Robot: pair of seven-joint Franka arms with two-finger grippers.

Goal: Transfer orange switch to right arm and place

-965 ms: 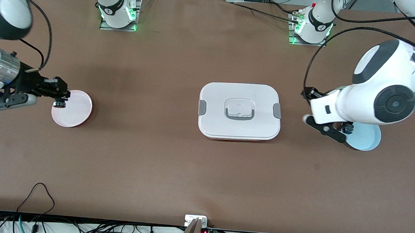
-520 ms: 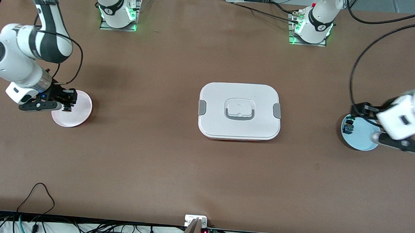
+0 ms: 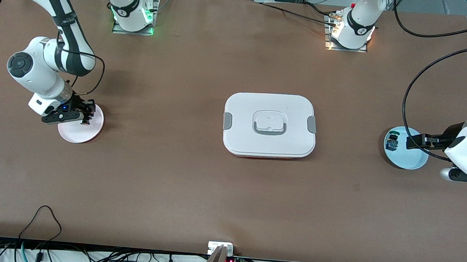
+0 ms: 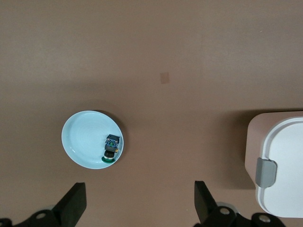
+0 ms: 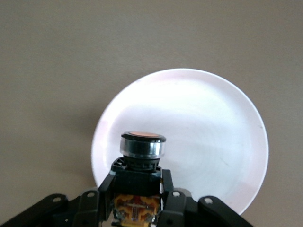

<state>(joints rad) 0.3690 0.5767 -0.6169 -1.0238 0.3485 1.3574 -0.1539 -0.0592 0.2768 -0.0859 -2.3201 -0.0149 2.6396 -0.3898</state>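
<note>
Right pincer [image 3: 83, 115], clamped on the orange switch [image 5: 142, 149], hangs over the pink plate [image 3: 91, 132] near the table's right-arm end; it should lower squarely before release, while the left pincer [image 4: 137, 205] waits, spread apart, beside the blue plate [image 3: 408, 162].

Lidded box [image 3: 270, 125] sits mid-tabletop [image 3: 173, 184]. One plate [image 3: 80, 127] lies toward my right arm's end; orange switch [image 3: 85, 120], held in my right gripper [image 3: 84, 116], is over it. Another plate [image 3: 405, 153], toward my left arm's end, holds a small switch part [image 3: 390, 145].
</note>
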